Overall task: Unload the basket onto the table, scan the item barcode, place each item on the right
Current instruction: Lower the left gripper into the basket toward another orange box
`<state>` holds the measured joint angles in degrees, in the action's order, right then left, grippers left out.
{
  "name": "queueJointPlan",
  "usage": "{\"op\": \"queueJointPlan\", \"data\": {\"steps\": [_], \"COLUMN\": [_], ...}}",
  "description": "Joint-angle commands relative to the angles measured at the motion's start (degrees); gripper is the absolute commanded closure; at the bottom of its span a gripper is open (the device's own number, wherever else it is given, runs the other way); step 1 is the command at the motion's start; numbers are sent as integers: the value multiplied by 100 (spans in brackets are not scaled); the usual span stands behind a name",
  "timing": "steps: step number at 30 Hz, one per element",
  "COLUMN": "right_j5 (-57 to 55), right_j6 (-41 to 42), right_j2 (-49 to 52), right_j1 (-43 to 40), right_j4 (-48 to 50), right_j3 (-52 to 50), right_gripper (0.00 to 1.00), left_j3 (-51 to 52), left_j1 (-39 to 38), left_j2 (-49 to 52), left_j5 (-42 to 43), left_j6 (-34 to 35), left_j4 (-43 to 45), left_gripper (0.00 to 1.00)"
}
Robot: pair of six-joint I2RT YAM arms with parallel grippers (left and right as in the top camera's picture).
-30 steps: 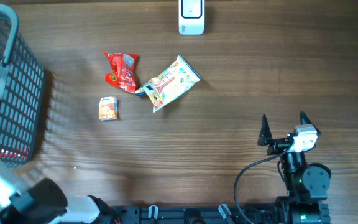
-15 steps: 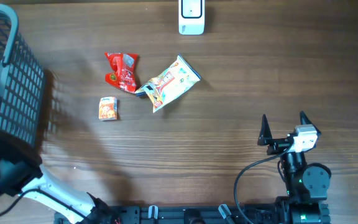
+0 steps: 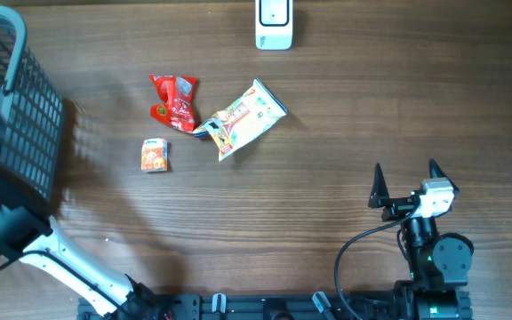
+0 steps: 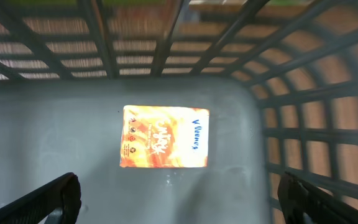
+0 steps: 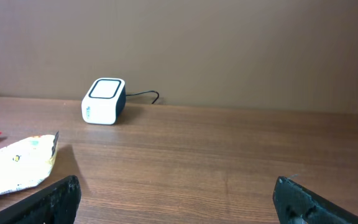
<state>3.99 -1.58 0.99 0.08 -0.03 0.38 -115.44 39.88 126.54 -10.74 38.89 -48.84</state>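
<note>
Left claw over the basket, right claw parked, both wide open

The left gripper (image 4: 179, 202) hangs inside the basket (image 3: 27, 107) at the table's (image 3: 345, 98) left edge with its jaws spread wide and nothing between them. An orange packet (image 4: 165, 137) lies flat on the grey basket floor right below it. The right gripper (image 3: 405, 169) sits raised above the table on the right, also wide and holding nothing. The scanner (image 3: 274, 24) stands at the far edge, well apart from both. On the wood between are a red packet (image 3: 174, 102), a white pouch (image 3: 243, 118) touching it, and a small orange box (image 3: 155, 155) nearby.
</note>
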Motion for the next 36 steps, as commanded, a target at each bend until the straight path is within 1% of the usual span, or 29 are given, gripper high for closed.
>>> {"op": "queueJointPlan", "data": {"steps": [1,10,17,25,34,35,36], "right_j5": [-81,-81,-81,-81,-81,-81,-81], "right_j6": [48,46,46,46,46,46,46], "right_j2": [-42,-42,-42,-42,-42,-42,-42], "right_j1": [24,24,24,24,24,24,24], "right_j4": [11,9,11,11,11,11,9], "right_j3": [-9,-9,-9,-9,-9,-9,-9], "right_gripper": [0,0,0,0,0,0,0], "left_j3": [4,4,4,7,9,9,9], "left_j1": [26,44,44,44,66,76,79], "left_j2": [280,675,1012,1040,1300,1309,1309], "left_j5": [-133,-179,-177,-179,-232,-243,-240], "left_j6": [55,55,55,52,52,52,52], "left_j4": [118,369,476,730,791,791,796], "left_gripper": [4,6,5,5,19,23,30]}}
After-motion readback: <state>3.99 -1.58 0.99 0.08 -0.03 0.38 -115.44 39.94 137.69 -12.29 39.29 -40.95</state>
